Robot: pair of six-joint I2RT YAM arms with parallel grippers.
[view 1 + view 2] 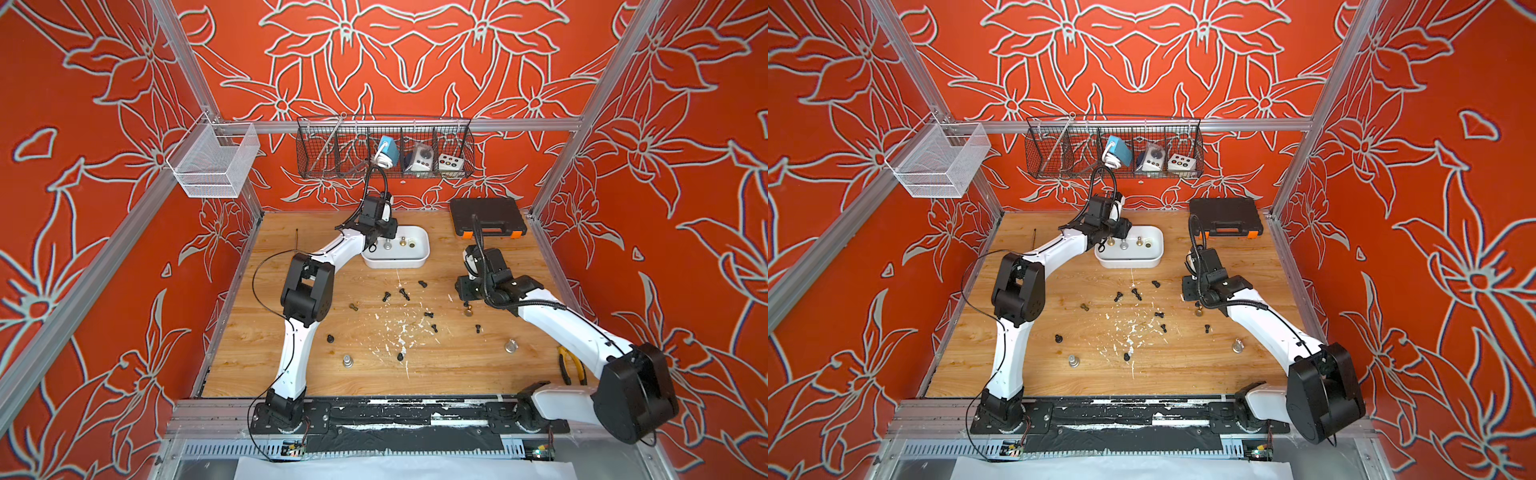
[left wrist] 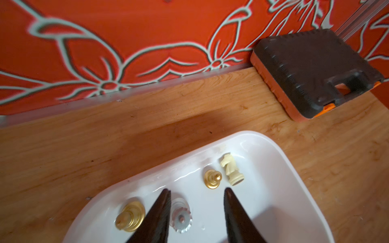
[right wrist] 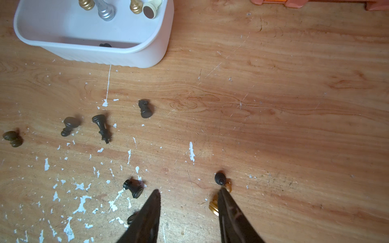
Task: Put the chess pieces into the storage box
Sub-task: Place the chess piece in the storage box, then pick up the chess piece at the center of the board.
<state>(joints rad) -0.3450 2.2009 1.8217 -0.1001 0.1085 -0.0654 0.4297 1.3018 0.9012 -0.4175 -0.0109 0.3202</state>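
Released, empty: left end effector (image 2: 196,189), right end effector (image 3: 189,189). Pinch by the waist the likely slick, hard gold piece (image 1: 468,310) at three o'clock on the desk (image 1: 457,374).

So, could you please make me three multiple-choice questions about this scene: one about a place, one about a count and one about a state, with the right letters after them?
1. The cream knight is: A) outside the storage box B) inside it C) hidden in every view.
2. How many gold pieces are in the box? A) none B) two C) five.
3. The left claw over the box is: A) open and empty B) shut and empty C) shut on the knight.
Answers: 1 B, it lies on the box floor. 2 B, both wrist views show two standing there. 3 A, its jaws stand apart with nothing between them.
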